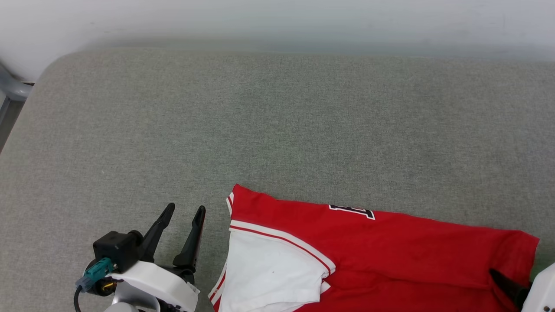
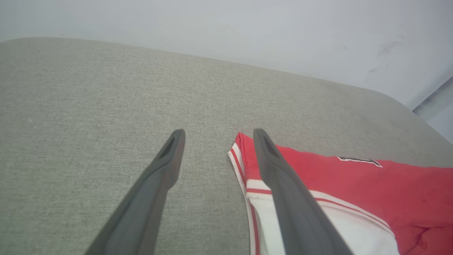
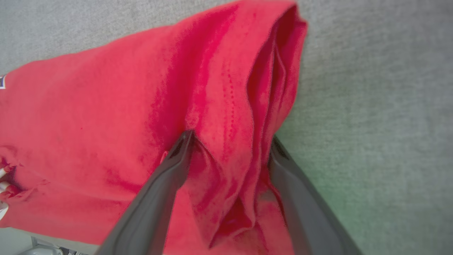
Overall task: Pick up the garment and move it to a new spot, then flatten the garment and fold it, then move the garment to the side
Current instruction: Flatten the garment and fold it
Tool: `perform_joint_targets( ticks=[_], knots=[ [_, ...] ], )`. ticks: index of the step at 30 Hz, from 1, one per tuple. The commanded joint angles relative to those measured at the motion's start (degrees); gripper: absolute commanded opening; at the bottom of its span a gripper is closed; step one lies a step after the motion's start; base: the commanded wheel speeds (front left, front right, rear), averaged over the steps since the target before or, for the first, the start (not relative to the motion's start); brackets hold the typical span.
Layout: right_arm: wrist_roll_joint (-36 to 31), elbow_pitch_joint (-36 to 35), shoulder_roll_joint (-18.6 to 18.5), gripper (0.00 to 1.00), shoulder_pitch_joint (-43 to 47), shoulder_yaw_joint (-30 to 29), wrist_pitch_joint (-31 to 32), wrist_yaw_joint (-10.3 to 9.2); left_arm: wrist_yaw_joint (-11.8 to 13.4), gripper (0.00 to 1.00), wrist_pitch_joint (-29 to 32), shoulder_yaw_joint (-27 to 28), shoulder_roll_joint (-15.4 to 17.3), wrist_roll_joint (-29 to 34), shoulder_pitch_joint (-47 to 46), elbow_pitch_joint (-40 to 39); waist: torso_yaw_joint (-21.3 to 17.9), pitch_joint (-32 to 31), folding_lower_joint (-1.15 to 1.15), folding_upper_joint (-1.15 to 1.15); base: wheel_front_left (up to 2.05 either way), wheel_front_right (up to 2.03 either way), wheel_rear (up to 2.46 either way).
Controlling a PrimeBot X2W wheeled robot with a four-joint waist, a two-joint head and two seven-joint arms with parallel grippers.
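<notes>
Right wrist view showed the right hand [image 3: 230, 137] with its two dark fingers spread wide, one on each side of a raised fold at the end of the garment [image 3: 106, 117]. The cloth bunched loosely between them and nothing was pinched. From there the red jersey ran off to that view's left, creased lengthwise near the fingers and smoother farther away.

In the head view the left hand [image 1: 186, 208] stood just beside the garment's other end. Its fingers were likewise apart and held nothing, over bare table [image 1: 260, 108].

The garment lay folded into a long red band near the front edge of the grey, cloth-covered table, from the middle toward the robot's right. A white sleeve lay on top at its left end, bordered by red-and-white striped trim. A scrap of black-and-white lettering peeped over the far fold line. Beyond it the table stretched back to a pale wall [image 1: 277, 21].
</notes>
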Motion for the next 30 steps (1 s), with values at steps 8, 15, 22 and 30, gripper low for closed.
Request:
perform_joint_targets(
  ticks=[8, 15, 22, 30],
  knots=[
    [0.29, 1.85, 1.76, 0.00, -0.17, 3.48, -1.06, 0.31, -0.76, 1.00, -0.49, -0.07, -0.62, -0.28, -0.99, 1.10, -0.03, -0.61, 0.00, 0.00, 0.00, 0.00, 0.00],
    [-1.67, 2.51, -1.84, 0.00, -1.16, 0.12, -4.65, 0.12, -0.92, 1.00, -0.69, 0.17, -0.78, -0.99, 0.05, 1.47, -0.43, -2.08, 0.00, 0.00, 0.00, 0.00, 0.00],
    [-5.57, 3.75, -4.39, 0.00, -2.53, -4.30, -7.03, 0.13, -0.73, 1.00, -0.79, -0.04, -0.95, -0.93, 0.46, 1.51, -0.85, -3.08, 0.00, 0.00, 0.00, 0.00, 0.00],
    [-6.44, 4.08, -4.51, 0.00, -1.56, -6.05, -7.33, 0.13, -0.41, 1.00, -0.99, 0.13, -1.00, -1.12, 1.55, 1.74, -1.76, -5.39, 0.00, 0.00, 0.00, 0.00, 0.00]
  ],
)
